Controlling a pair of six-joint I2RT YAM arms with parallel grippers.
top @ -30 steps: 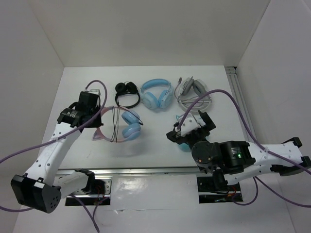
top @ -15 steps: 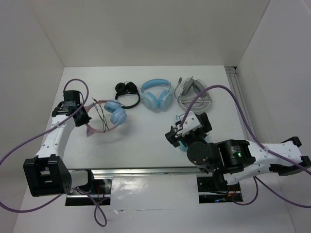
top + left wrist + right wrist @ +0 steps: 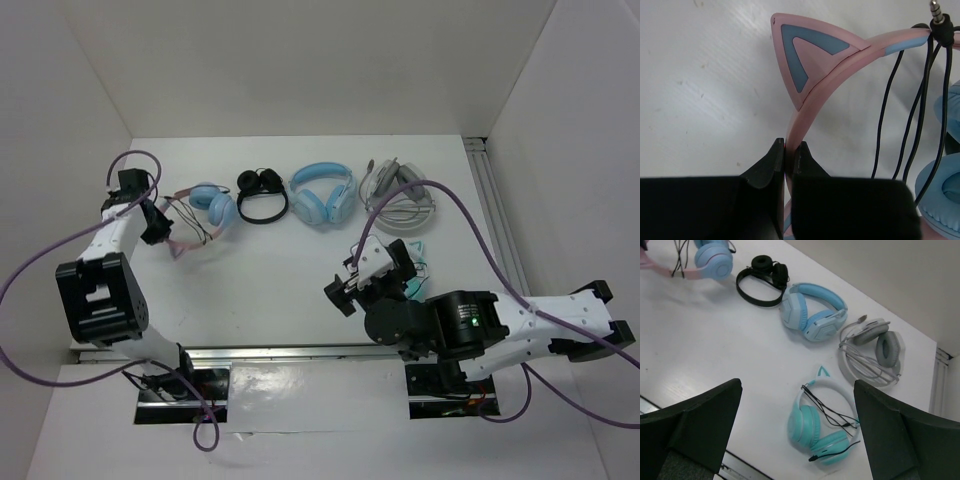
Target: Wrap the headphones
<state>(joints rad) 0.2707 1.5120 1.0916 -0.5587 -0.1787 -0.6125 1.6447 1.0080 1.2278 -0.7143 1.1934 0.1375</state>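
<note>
The headphones [image 3: 208, 206], with a pink cat-ear headband and light blue ear cups, are held above the back left of the table. Their thin black cable [image 3: 905, 125] is looped across the band, with the jack plug [image 3: 938, 15] sticking up near it. My left gripper [image 3: 160, 226] is shut on the pink headband just below one cat ear [image 3: 805, 55], its fingertips [image 3: 775, 155] pinching the band. My right gripper [image 3: 343, 291] hovers near the front middle, open and holding nothing. The right wrist view shows the headphones [image 3: 712, 260] far off at its top left.
A row along the back holds a black pair [image 3: 262, 195], an all-blue pair [image 3: 322, 192] and a grey pair [image 3: 398, 192] with its cable wound on. A teal cat-ear pair [image 3: 822, 427] lies beneath my right gripper. White walls enclose the table; a rail [image 3: 490, 200] runs along the right.
My left gripper has carried the headphones from the middle left to the back left, beside the black pair. My right arm has shifted slightly left and nearer.
</note>
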